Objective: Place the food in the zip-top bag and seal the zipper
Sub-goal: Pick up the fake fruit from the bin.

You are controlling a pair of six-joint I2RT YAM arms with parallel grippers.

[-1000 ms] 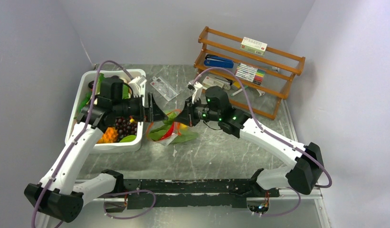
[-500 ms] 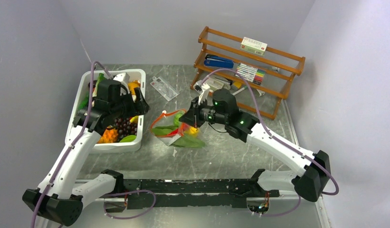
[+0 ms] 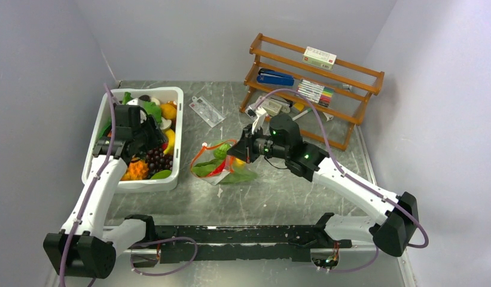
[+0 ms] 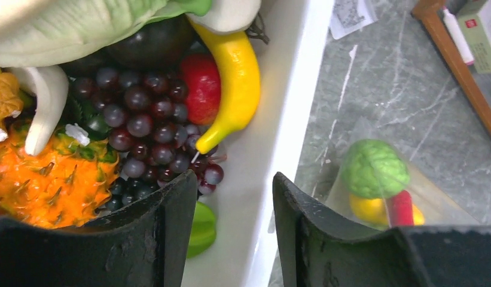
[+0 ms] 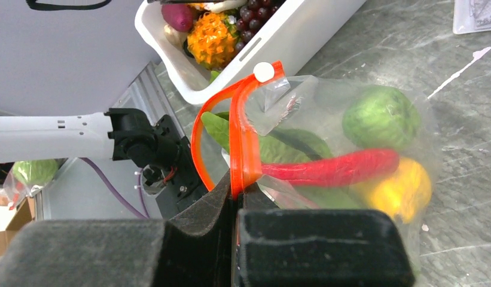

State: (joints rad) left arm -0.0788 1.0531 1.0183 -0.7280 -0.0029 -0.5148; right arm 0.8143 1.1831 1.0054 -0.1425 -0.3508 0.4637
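On the grey surface, left of centre, a white bin sits heaped with toy produce. The left end effector hangs over the produce in the bin, fingers apart and nothing between them. Just right of the bin hangs the bag, clear and held up by the right end effector, mouth facing up. Inside it are flat leaves, a green fruit, a yellow fruit and a red chilli lying across them. The right end effector is clamped on the zipper at one end. The two orange strips bow apart into a loop, so the mouth gapes and the seal is not yet made. A white slider sits at the far end of the loop. Handling, as judged: the film is thin, limp and slick, so it will crumple or slide rather than resist a push. The load looks light, and the round pieces could roll toward the mouth if it is tilted. The zipper is the only stiff part and the sound place to hold. For closing, the better purchase looks to be the slider or the strip beside it, with the opposite end pinned. A pull on one end only would likely drag the whole bag along.
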